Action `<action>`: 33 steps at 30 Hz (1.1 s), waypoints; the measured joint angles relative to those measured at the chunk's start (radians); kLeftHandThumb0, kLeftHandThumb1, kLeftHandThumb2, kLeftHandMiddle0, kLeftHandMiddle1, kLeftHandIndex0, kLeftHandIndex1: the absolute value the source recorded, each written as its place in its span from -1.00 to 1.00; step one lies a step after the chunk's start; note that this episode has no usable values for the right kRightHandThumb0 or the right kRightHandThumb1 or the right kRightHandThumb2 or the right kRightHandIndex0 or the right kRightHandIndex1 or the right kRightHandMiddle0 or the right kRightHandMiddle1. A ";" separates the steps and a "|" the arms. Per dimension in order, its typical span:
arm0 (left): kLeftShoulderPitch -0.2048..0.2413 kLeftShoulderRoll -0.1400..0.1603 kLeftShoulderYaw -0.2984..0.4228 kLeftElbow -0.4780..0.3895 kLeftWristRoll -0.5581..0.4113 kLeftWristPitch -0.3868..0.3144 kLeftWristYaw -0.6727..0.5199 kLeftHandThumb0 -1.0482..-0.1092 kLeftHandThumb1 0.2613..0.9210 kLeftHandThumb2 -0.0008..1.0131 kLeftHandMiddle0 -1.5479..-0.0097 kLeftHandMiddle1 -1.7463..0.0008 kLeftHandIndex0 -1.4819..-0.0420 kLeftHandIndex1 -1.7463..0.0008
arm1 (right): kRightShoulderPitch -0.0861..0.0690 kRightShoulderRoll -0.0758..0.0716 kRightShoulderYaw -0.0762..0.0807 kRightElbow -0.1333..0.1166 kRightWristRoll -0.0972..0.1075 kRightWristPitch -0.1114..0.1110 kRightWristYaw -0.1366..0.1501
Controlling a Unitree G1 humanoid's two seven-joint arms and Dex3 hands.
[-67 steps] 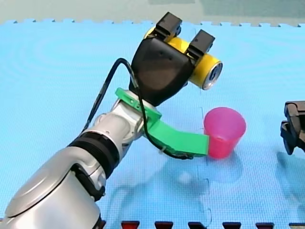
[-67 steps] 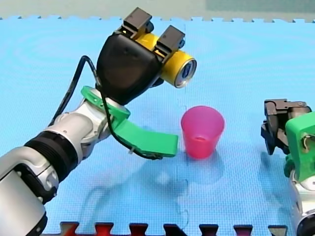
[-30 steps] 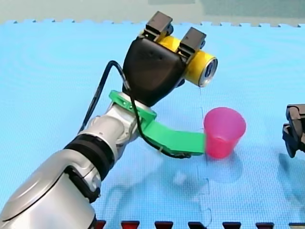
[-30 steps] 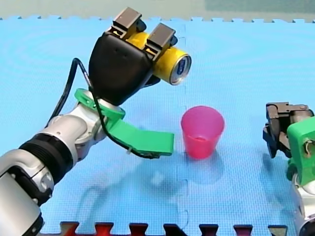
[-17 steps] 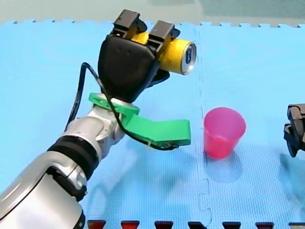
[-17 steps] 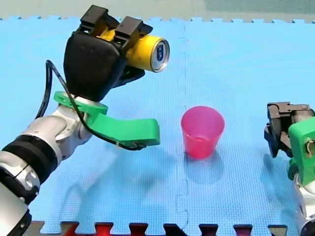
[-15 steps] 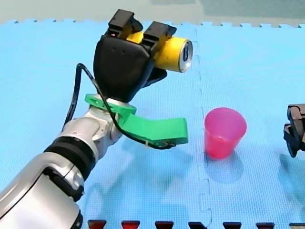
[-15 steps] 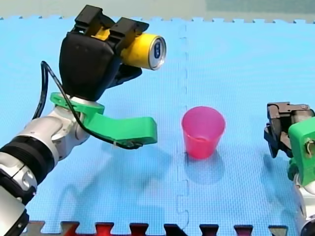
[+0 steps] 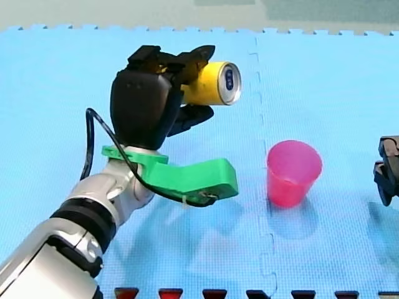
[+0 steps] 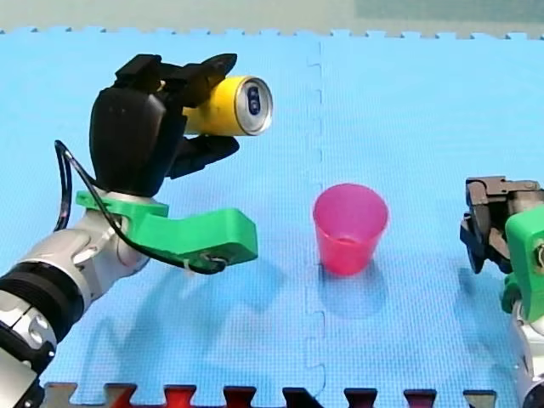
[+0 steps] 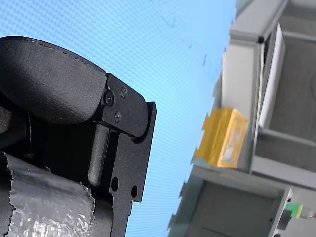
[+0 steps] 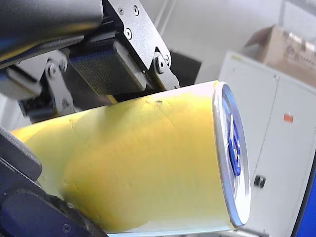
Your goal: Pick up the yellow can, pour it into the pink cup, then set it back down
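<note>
Head views share the mat (image 9: 324, 75) from above; wrist views sit very close

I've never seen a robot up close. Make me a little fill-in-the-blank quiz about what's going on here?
The robot's left hand grips a ____ can in the air.
The can lies on its ____, top pointing toward the right.
The pink cup stands ____ on the blue mat.
The right hand, at the mat's right edge, holds ____.
Missing words: yellow; side; upright; nothing.
</note>
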 measured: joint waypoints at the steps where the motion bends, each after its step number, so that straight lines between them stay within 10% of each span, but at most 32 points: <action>1: 0.005 0.001 0.007 -0.001 -0.007 -0.004 -0.011 0.26 0.61 -1.00 -0.70 0.82 -0.67 1.00 | 0.000 0.000 -0.001 0.001 0.001 0.000 0.004; 20: 0.105 -0.012 0.188 -0.073 -0.228 -0.133 -0.306 0.24 0.61 -0.99 -0.73 0.90 -0.66 1.00 | -0.001 -0.002 -0.026 0.016 0.035 0.000 0.059; 33: 0.185 -0.085 0.391 -0.095 -0.571 -0.250 -0.735 0.40 0.58 -1.00 -0.72 0.96 -0.65 1.00 | -0.002 -0.001 -0.029 0.018 0.039 0.000 0.069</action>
